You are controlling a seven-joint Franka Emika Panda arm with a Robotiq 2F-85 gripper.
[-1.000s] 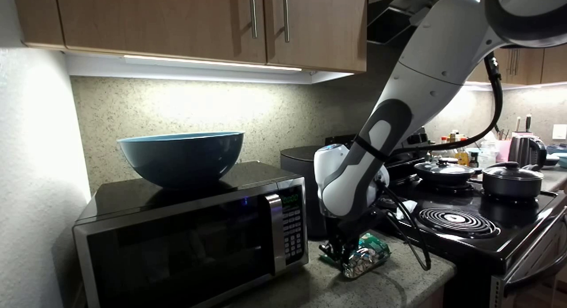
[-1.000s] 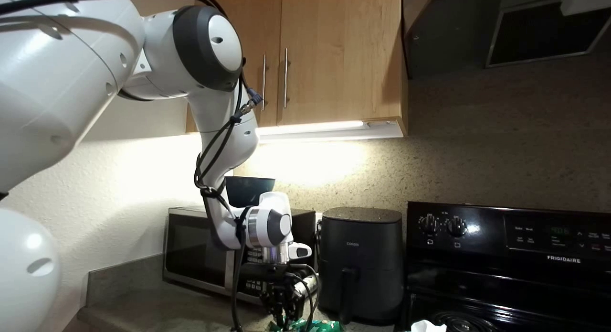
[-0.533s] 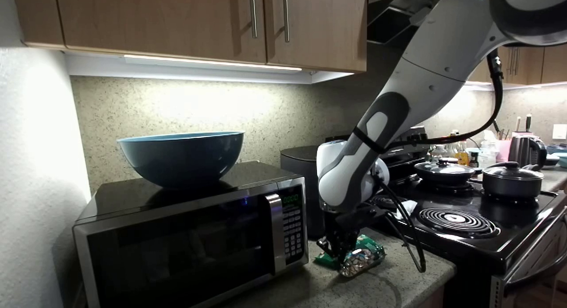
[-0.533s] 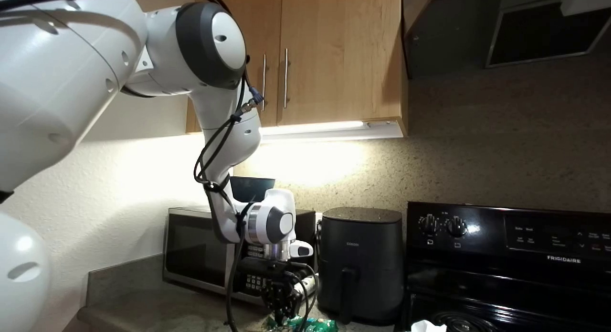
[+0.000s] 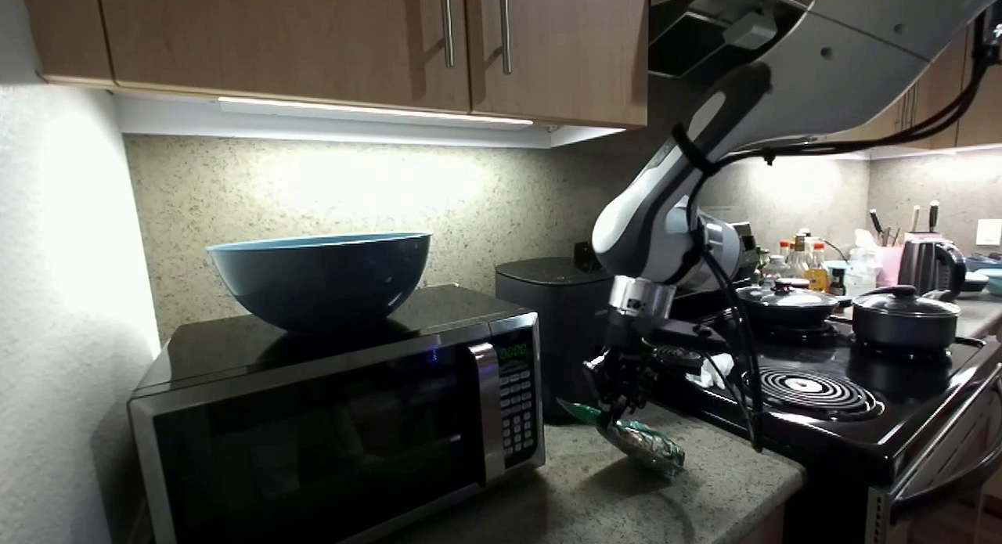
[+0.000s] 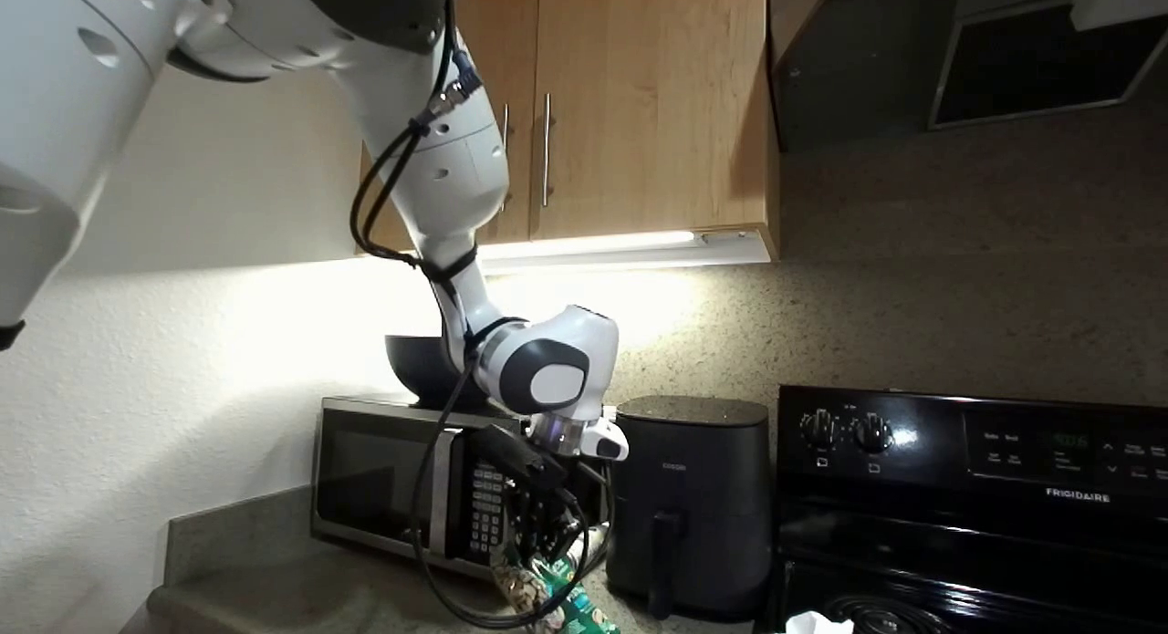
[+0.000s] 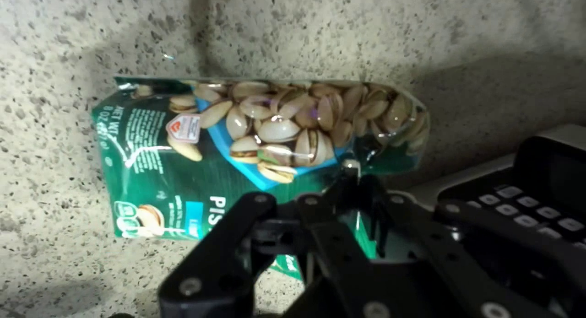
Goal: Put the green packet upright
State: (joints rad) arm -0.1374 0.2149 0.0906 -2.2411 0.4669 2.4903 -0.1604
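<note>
Green packet tilted over the counter near the microwave: we see the gripper pinching it between its fingers. Half a second ago it lay lower and flatter; the gripped part has risen since, and we cannot tell whether the drooping end touches down.

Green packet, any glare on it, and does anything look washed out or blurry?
Wrist view: white glare streaks on the green packet, a shadow on the countertop beside it, microwave keypad slightly soft; both exterior views: the under-cabinet light washes out part of the backsplash.
</note>
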